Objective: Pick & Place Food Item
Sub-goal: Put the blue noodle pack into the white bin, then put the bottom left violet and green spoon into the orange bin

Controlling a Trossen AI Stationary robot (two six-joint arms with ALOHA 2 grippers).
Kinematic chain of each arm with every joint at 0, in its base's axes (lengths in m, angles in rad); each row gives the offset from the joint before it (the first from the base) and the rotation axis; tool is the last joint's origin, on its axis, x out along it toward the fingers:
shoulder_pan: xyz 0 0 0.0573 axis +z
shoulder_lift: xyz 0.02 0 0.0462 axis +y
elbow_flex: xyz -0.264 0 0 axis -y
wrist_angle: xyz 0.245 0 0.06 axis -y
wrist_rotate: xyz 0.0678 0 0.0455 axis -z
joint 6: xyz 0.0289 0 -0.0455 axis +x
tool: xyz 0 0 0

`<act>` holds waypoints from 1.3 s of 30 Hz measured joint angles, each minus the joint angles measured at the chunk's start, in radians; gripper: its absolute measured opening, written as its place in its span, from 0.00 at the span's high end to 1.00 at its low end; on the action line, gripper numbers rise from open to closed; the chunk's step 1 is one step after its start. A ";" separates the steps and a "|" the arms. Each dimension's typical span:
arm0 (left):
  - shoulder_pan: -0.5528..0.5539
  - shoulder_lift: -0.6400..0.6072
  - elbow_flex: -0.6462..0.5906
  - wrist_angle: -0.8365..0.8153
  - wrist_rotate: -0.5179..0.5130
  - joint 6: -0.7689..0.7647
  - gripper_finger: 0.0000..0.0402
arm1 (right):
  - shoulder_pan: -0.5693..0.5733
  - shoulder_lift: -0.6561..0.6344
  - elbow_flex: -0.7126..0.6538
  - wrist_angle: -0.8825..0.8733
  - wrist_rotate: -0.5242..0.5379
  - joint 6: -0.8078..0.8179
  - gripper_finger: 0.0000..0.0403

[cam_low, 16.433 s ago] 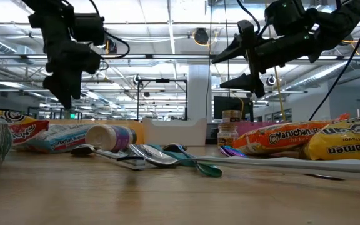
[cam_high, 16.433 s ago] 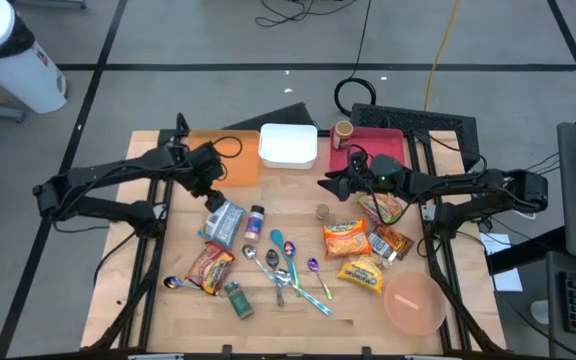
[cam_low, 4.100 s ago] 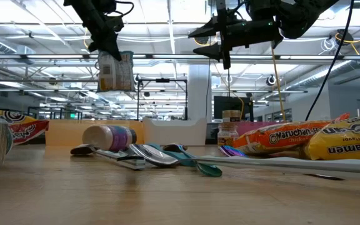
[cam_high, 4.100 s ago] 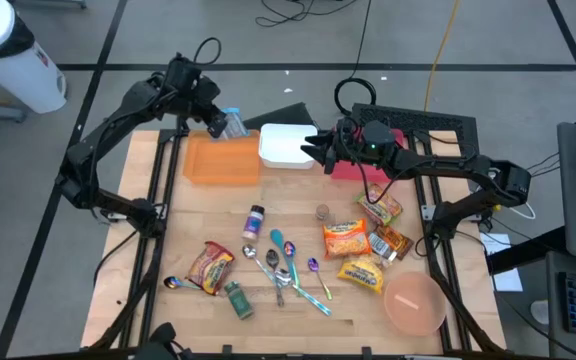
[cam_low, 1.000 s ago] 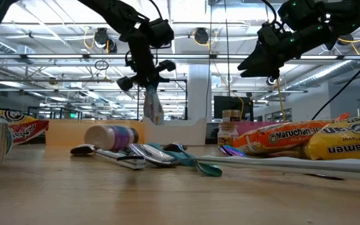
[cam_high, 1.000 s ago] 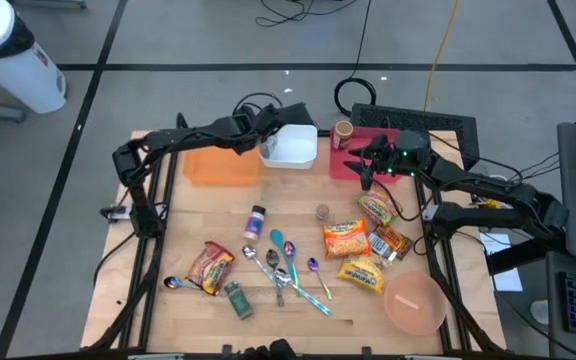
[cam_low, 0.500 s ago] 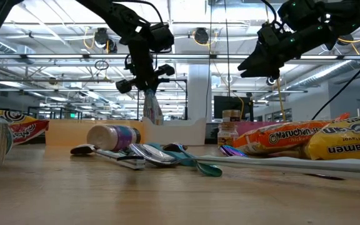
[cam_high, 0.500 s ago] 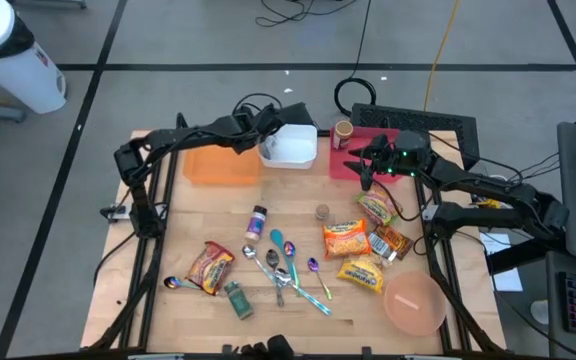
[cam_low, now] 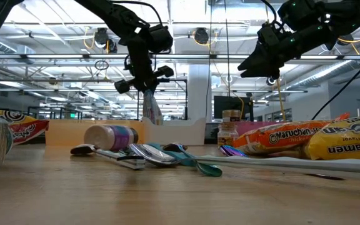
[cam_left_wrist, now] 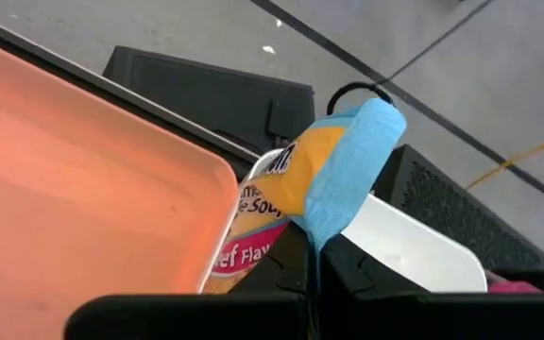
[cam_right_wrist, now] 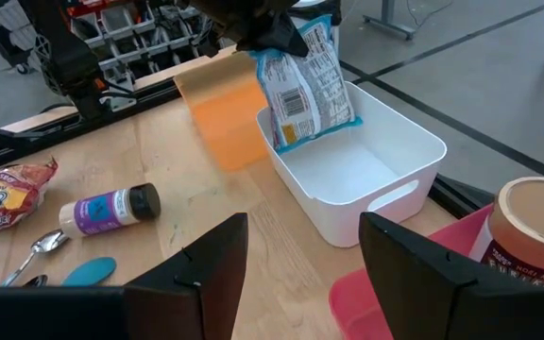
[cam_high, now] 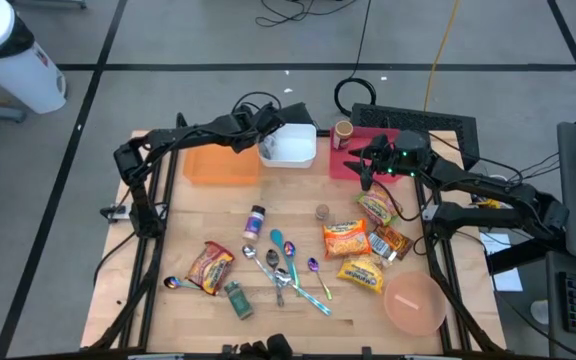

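The wooden table (cam_high: 168,240) carries a white bin (cam_right_wrist: 366,175) near its far edge, with an orange tray (cam_high: 218,165) just beside it. The left gripper (cam_high: 266,135) hangs over the bin's near-tray corner, pinched tight on the top seam of a ramen packet (cam_right_wrist: 308,80), whose lower end dips inside the bin, perhaps touching its wall. On the bin's other side, the right gripper (cam_high: 365,172) hovers above a red tray (cam_high: 346,160), fingers (cam_right_wrist: 211,260) parted, holding nothing.
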 joint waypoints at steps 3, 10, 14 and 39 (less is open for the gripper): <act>0.000 0.000 0.000 0.000 0.001 0.001 1.00 | 0.000 0.000 0.000 0.000 0.000 0.000 0.51; 0.000 0.000 0.000 0.000 0.008 0.017 0.99 | 0.000 0.000 0.000 0.000 0.000 0.000 0.51; 0.000 0.000 0.000 0.000 0.009 0.018 0.98 | 0.000 0.000 0.000 0.000 0.000 0.000 0.51; 0.000 0.000 0.000 0.014 0.009 0.018 0.72 | 0.000 0.000 0.000 0.000 0.000 0.000 0.51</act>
